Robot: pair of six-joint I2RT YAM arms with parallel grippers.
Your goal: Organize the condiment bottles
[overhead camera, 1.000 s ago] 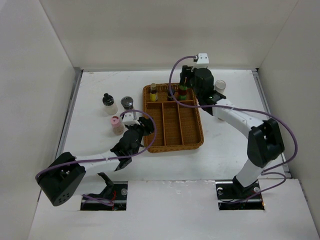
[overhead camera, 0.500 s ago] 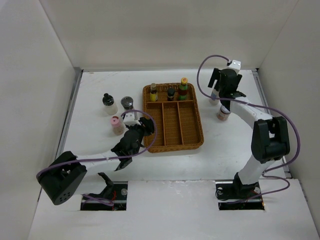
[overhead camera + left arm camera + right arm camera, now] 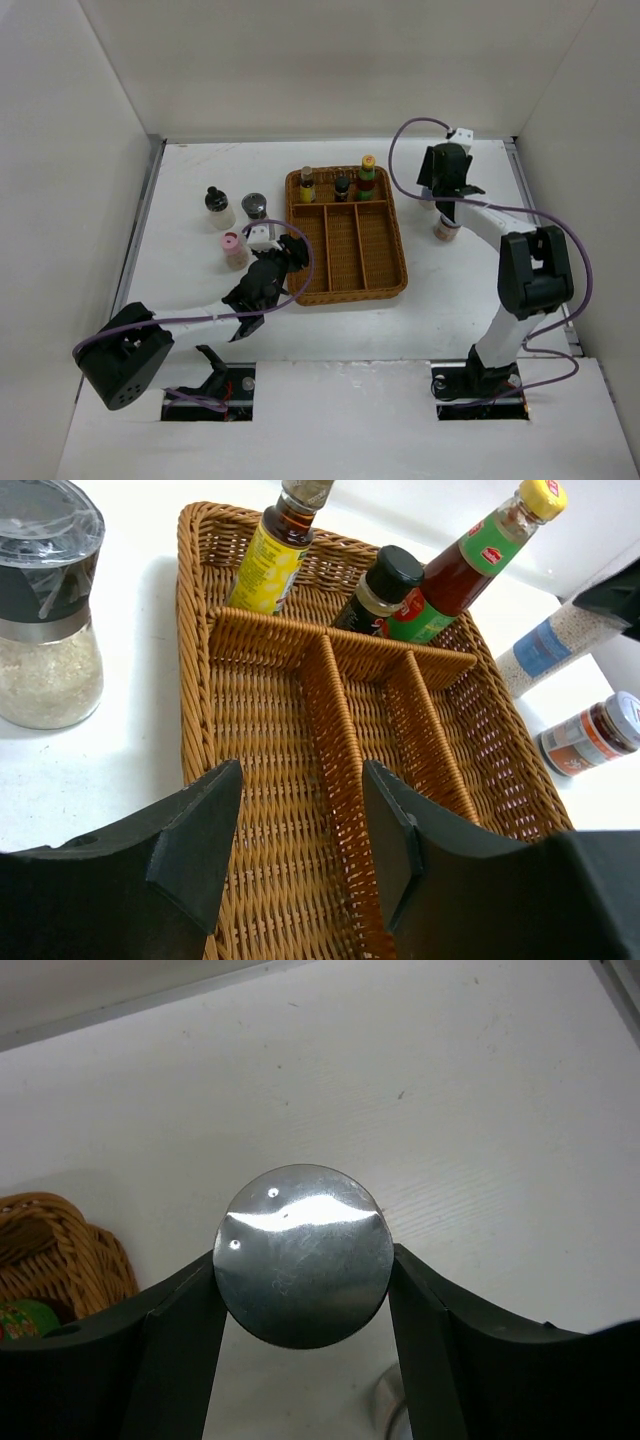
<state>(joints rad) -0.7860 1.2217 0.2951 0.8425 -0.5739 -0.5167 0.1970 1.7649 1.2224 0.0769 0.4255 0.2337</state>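
Three bottles stand in the back compartment of the brown wicker tray: a yellow-labelled one, a small dark one and a green yellow-capped one. My right gripper is right of the tray, shut on the silver cap of the tall white bottle. A silver-lidded glass jar stands just in front of it. My left gripper is open and empty above the tray's front left compartment.
Left of the tray stand a black-capped white bottle, a dark-topped grinder and a pink-lidded jar. White walls close in the table at the back and on both sides.
My right gripper left the green bottle standing in the tray, swung right to the tall white bottle and closed round its cap. The left arm has not moved.
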